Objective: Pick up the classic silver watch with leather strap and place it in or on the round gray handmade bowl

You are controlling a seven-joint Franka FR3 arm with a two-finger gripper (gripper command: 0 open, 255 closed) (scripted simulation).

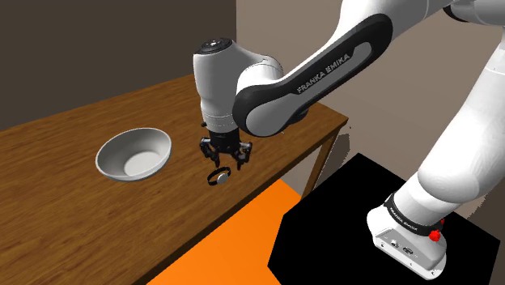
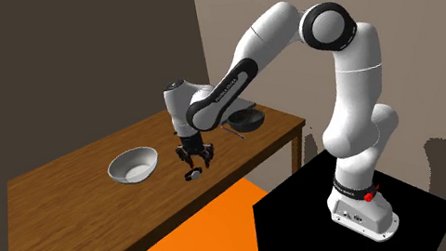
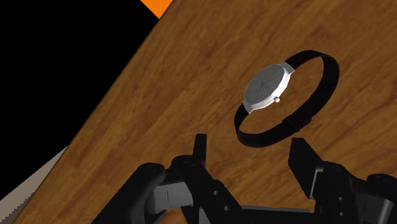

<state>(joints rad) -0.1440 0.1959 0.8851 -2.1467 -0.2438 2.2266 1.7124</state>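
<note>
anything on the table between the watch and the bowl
Nothing. Only bare tabletop lies between the watch and the bowl. The shoulder view shows this plainly, and the second exterior view agrees.

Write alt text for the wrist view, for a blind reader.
A silver-faced watch with a looped black strap rests on a wooden table, just beyond the open black claw, not held. Past the table's edge are a black area and a sliver of orange floor.
</note>
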